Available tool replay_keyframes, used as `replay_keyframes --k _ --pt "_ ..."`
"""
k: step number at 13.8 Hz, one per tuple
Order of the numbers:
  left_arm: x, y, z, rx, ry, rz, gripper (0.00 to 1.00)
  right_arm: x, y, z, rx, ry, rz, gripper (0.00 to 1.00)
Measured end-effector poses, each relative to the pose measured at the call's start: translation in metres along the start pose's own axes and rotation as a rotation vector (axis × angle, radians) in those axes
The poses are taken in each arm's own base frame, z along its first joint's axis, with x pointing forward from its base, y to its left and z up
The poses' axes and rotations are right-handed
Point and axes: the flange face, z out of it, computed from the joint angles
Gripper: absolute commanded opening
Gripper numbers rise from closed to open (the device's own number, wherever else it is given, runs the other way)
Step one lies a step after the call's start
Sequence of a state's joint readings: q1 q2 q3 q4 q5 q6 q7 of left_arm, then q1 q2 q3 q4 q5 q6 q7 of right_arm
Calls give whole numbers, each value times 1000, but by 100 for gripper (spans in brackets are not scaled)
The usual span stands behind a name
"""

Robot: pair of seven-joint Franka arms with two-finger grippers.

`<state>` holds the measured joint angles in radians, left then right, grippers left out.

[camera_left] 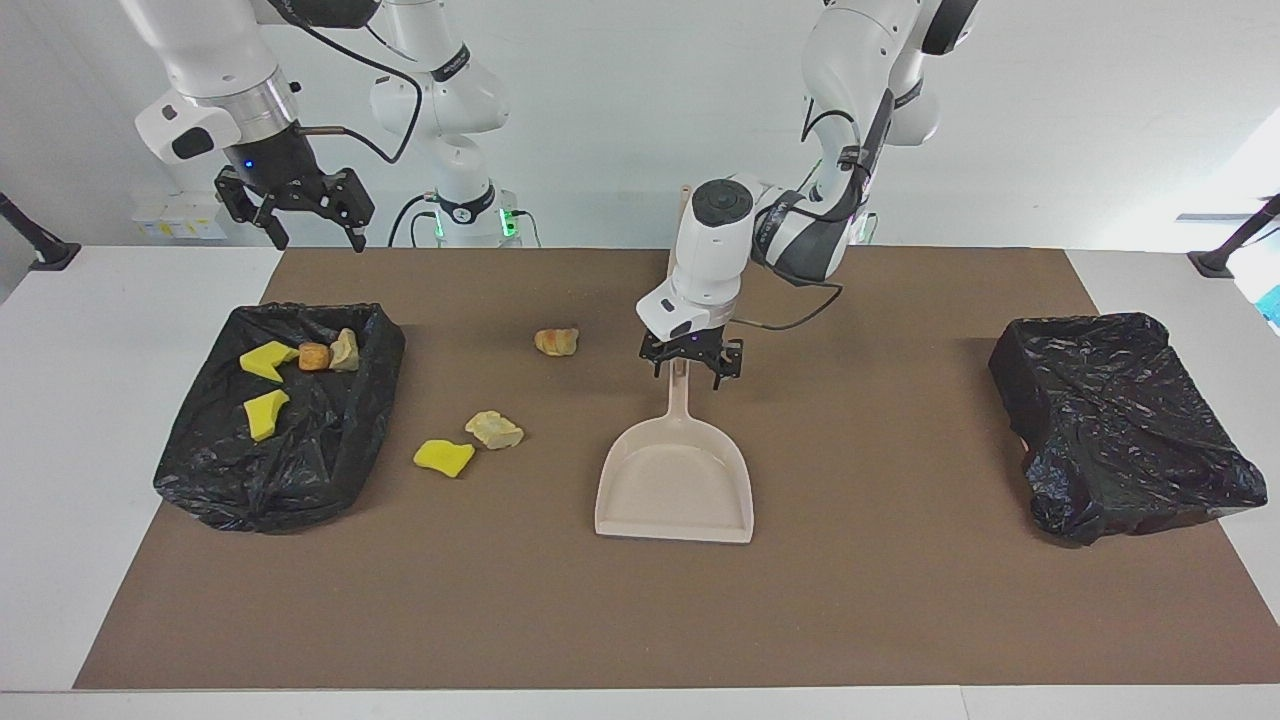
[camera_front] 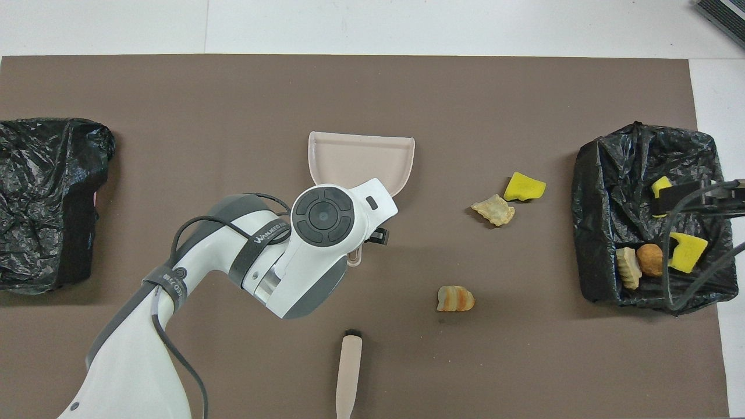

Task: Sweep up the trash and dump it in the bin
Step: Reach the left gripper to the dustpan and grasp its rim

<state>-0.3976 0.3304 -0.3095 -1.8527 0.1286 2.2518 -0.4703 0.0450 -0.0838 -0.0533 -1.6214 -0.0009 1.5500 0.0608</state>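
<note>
The beige dustpan [camera_left: 675, 485] lies mid-table, its handle toward the robots; it also shows in the overhead view [camera_front: 361, 157]. My left gripper [camera_left: 690, 378] is low over the handle, its open fingers on either side of it. Three scraps of trash lie loose on the mat: a yellow chunk [camera_left: 444, 457] [camera_front: 524, 186], a pale tan lump [camera_left: 494, 429] [camera_front: 493, 209] and an orange lump [camera_left: 557, 341] [camera_front: 456, 298]. Two yellow chunks [camera_left: 265, 385] and two tan-orange lumps [camera_left: 330, 354] lie in the black-lined bin [camera_left: 290, 480] [camera_front: 605, 174]. My right gripper [camera_left: 315, 240] hangs open and empty, high over that bin.
The beige brush [camera_front: 349, 372] lies on the mat nearer to the robots than the dustpan. A second black-lined bin [camera_left: 1120, 420] [camera_front: 46, 198] stands at the left arm's end of the brown mat [camera_left: 900, 600].
</note>
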Motion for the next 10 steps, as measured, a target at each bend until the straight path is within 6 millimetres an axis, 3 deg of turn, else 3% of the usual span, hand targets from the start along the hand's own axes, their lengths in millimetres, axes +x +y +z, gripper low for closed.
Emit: replay_keyframes --k 2,3,4,6,10 --pt "2 3 5 9 13 -6 100 -1 -16 0 -1 -1 -8 100" --pt "3 3 5 9 16 -8 95 -2 -20 1 -1 -1 -10 100" --pt "4 3 4 8 19 -10 86 -2 -21 1 -1 -1 -12 100" --pt "5 4 3 5 25 -12 57 -2 -21 1 -1 -2 -11 100" --pt "6 4 5 1 28 -11 28 -2 -21 5 -2 -10 -12 100"
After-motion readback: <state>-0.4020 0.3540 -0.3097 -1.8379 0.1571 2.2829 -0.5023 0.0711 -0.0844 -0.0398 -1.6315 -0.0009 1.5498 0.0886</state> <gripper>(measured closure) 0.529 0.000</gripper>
